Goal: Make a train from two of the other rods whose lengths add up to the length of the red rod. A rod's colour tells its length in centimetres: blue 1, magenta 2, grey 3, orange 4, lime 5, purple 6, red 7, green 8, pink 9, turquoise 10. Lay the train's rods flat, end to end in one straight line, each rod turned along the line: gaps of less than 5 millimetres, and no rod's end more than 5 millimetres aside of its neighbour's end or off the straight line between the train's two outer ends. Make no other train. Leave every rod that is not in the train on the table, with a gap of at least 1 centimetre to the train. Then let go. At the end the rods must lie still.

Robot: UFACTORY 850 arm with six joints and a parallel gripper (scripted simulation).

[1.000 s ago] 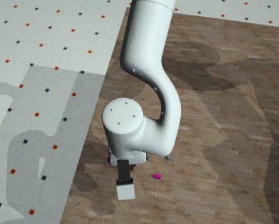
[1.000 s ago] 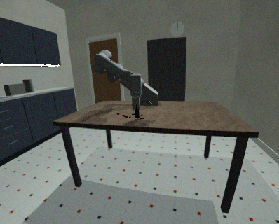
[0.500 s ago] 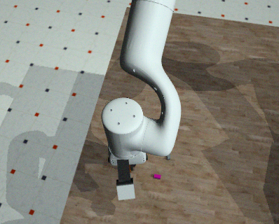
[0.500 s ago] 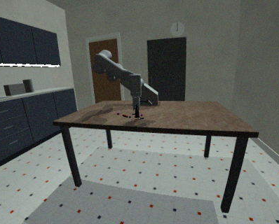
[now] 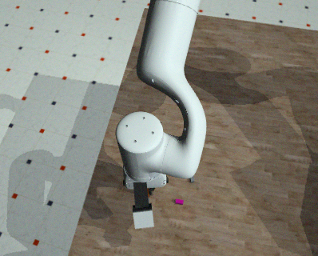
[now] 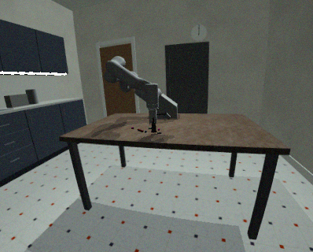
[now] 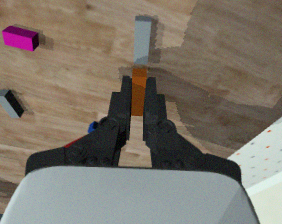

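In the wrist view my gripper (image 7: 138,91) is shut on an orange rod (image 7: 139,102), which points straight ahead, low over the wooden table (image 7: 217,75) (image 5: 248,160). A grey rod (image 7: 142,41) lies flat just beyond it, nearly in line, and the two ends look close together. A magenta rod (image 7: 20,38) (image 5: 179,202) lies apart at the upper left. A second grey rod (image 7: 9,103) lies at the left. A blue rod (image 7: 93,127) and a sliver of the red rod peek out beside the left finger. In the top view the arm hides the fingers.
The table's edge and the tiled floor (image 7: 272,150) lie close at the lower right of the wrist view. In the exterior view the gripper (image 6: 152,127) stands a little left of the table's middle, nearer its front edge, in front of the robot's base.
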